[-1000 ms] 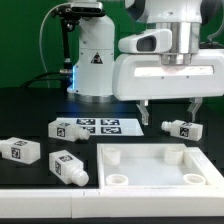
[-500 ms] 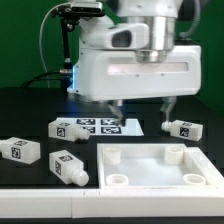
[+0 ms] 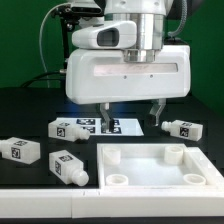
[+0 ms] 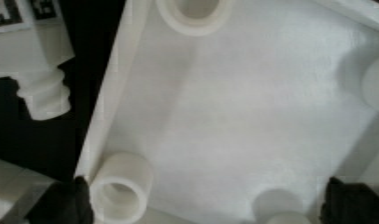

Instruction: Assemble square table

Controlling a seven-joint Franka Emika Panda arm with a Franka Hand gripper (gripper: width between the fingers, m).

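The white square table top point(image 3: 150, 163) lies flat at the front of the exterior view, rim up, with round sockets in its corners. Several short white legs with tags lie loose: two at the exterior view's left point(image 3: 18, 150) point(image 3: 68, 166), one beside the marker board point(image 3: 62, 127), one at the right point(image 3: 184, 128). My gripper point(image 3: 131, 116) hangs open and empty above the table top. In the wrist view the top point(image 4: 239, 110) fills the picture, with my dark fingertips point(image 4: 70, 200) on either side of it and my gripper point(image 4: 212, 205) holding nothing. A leg point(image 4: 44, 92) lies beside the rim.
The marker board point(image 3: 108, 126) lies flat behind the table top. The robot's white base point(image 3: 92, 60) stands at the back. A white ledge point(image 3: 40, 200) runs along the front edge.
The gripper has moved toward the exterior view's left, over the table top. The parts have not moved.
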